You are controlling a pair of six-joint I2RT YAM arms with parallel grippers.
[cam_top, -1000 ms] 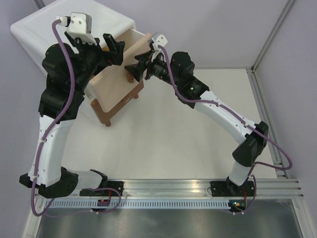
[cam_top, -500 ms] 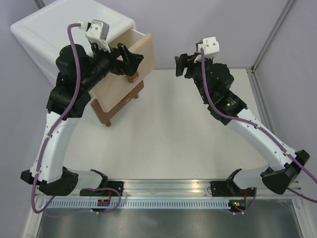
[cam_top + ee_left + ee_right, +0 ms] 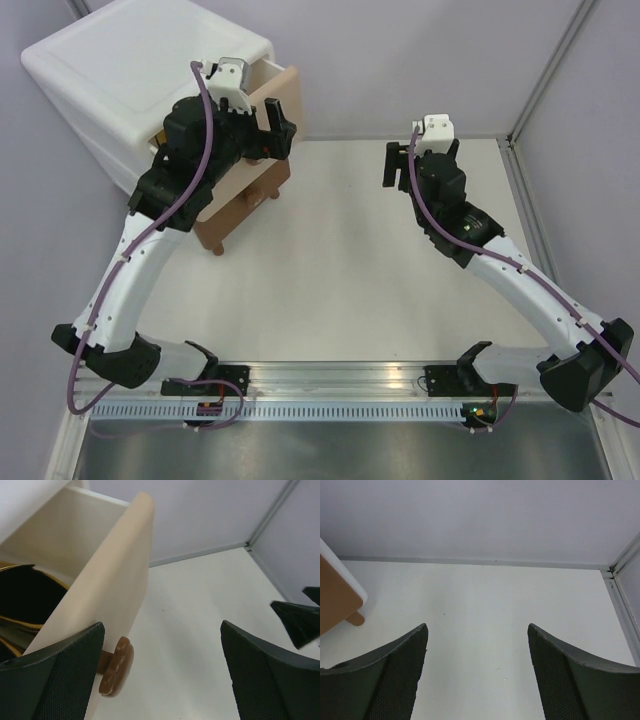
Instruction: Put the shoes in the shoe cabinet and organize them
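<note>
Top: small white plastic shoe cabinet (image 3: 140, 80) sits at far left of the table (image 3: 350, 280), beige upper drawer (image 3: 268, 88) pulled out, left pincer (image 3: 281, 125) at its front, right pincer (image 3: 400, 165) well apart. Left wrist: pincer spread beside the brown bear-shaped knob (image 3: 116, 666), and a shiny gold shoe (image 3: 20, 597) lies inside the open drawer. Right wrist: pincer spread over bare table, brown lower drawer (image 3: 335, 597) corner at left.

The shoe cabinet (image 3: 130, 70) is white, with a beige upper drawer (image 3: 115, 585), a brown lower drawer (image 3: 235, 210) and a glossy brown knob (image 3: 116, 666). The shoe (image 3: 25, 597) inside shows gold edging round black. The surface (image 3: 340, 270) is white; the left hand (image 3: 161, 640) has black, finely meshed pads (image 3: 55, 680).
</note>
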